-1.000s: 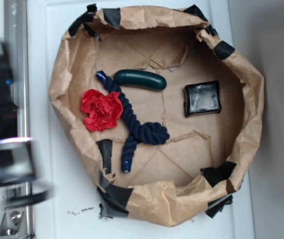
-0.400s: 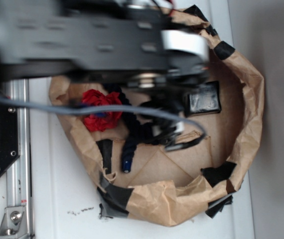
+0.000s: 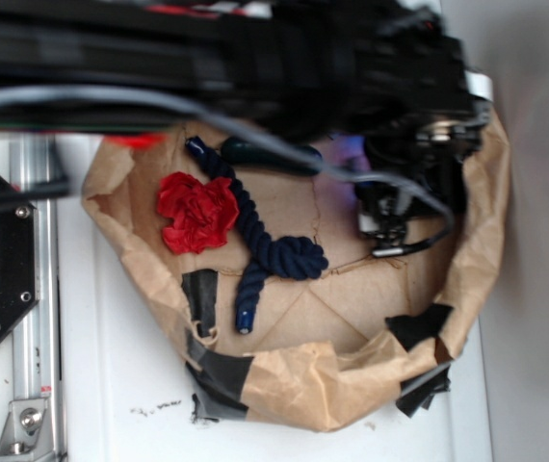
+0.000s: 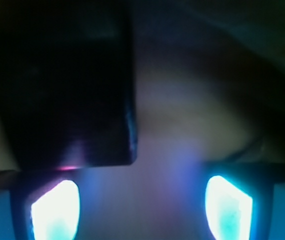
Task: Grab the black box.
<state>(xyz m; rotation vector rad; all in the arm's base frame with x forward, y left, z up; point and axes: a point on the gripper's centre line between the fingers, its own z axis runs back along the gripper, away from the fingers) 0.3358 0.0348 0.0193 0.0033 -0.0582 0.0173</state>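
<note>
Pincer low inside right side of paper nest, fingers spread, nothing gripped. Black box in wrist view: upper left, ahead of left fingertip, off centre; hidden under arm in exterior view. Judgement: shift toward box until it sits between fingers, descend straight, close across flat sides. Glossy skin may slip; keep clear of rope.

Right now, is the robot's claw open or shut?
Open. In the wrist view the gripper shows two glowing fingertips set apart, nothing between; the black box lies ahead.
</note>
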